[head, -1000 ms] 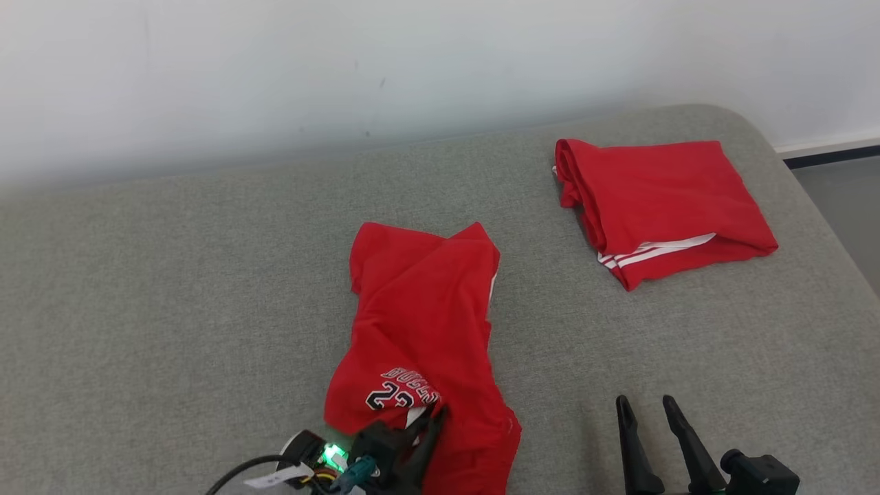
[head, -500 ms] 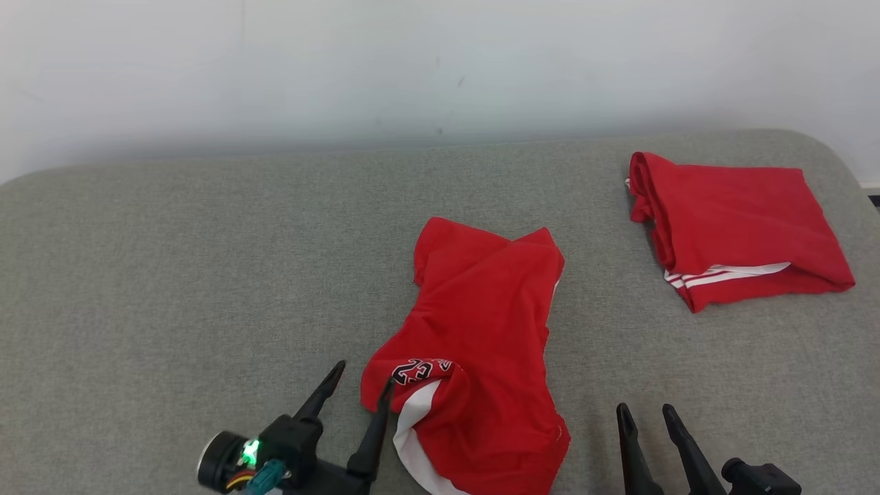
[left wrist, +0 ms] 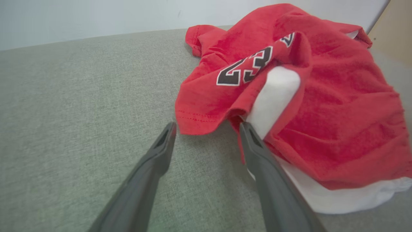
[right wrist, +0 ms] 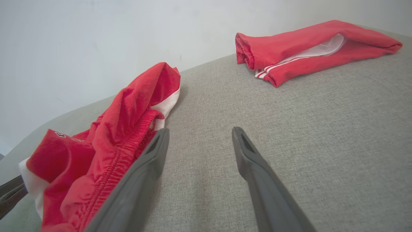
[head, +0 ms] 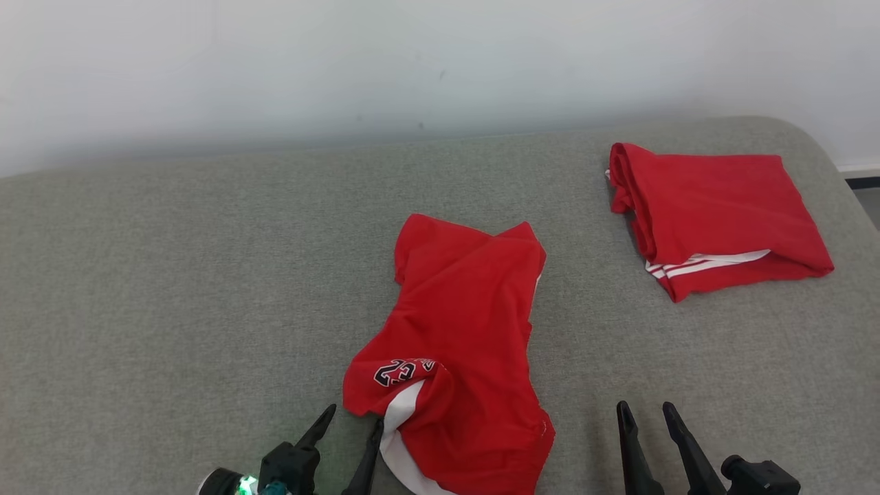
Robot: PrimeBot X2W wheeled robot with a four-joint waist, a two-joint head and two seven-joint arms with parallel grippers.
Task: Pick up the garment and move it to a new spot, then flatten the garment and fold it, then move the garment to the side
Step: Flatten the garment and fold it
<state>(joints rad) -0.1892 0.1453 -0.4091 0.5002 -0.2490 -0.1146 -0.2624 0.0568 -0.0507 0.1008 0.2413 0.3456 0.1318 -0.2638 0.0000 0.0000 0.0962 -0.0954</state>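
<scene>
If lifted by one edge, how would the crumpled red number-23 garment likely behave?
Likely floppy: the garment lies in soft wrinkles and folds. Probably light, thin cloth, so it would drape and hang from the grip. Its white lining may spill out.

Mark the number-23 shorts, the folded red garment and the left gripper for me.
number-23 shorts (head: 467, 309): head view, middle of the red fabric.
folded red garment (head: 715, 199): head view, flat top layer.
left gripper (head: 354, 414): head view, midway between fingertips.

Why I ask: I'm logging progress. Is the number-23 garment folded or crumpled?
Crumpled, not folded: the garment lies bunched and wrinkled, white lining showing, its near hem curled over.
</scene>
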